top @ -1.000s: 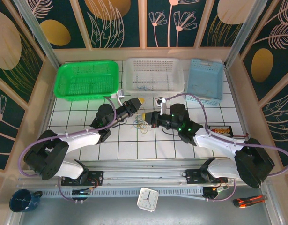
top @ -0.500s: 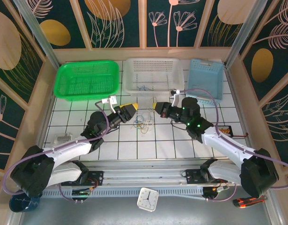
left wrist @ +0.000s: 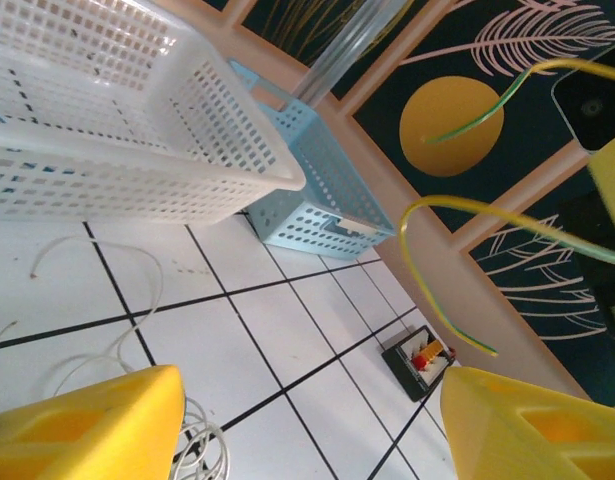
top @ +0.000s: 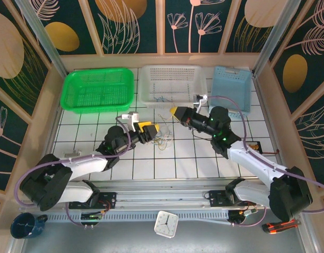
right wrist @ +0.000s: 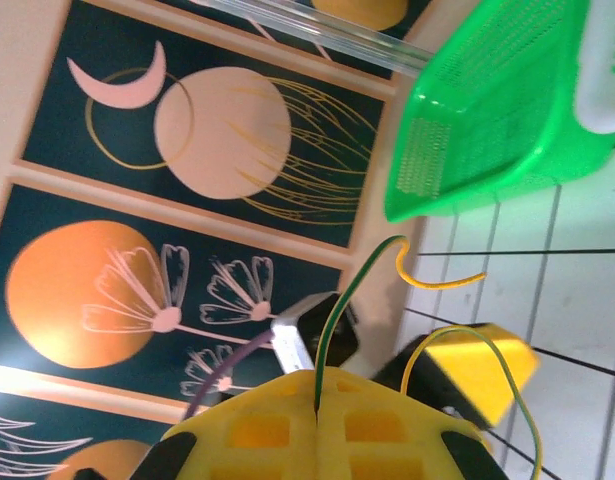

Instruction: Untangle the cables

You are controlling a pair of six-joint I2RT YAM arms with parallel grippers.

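Three baskets line the top of the overhead view. The green basket [top: 98, 89] at upper left looks bare. The white basket [top: 172, 79] in the middle has a few thin blue and pale wires [top: 162, 98] near its front wall. In the blue basket [top: 231, 87] at upper right I can make out nothing. Below them, mid-frame, the left gripper [top: 153, 128] has its yellow fingers spread wide around nothing. The right gripper [top: 174, 112], just up and right of it, is pinched tight on one yellow-green wire [right wrist: 339, 300]. In the left wrist view that wire curls in the air beyond the spread fingers, touching neither. The remaining cables [top: 163, 139], white and tan loops, lie on the tiles just lower right of the left fingers. The left arm is nearer that heap, so separating probably depends on pinning the heap while the held wire, slanting up and right, is drawn away
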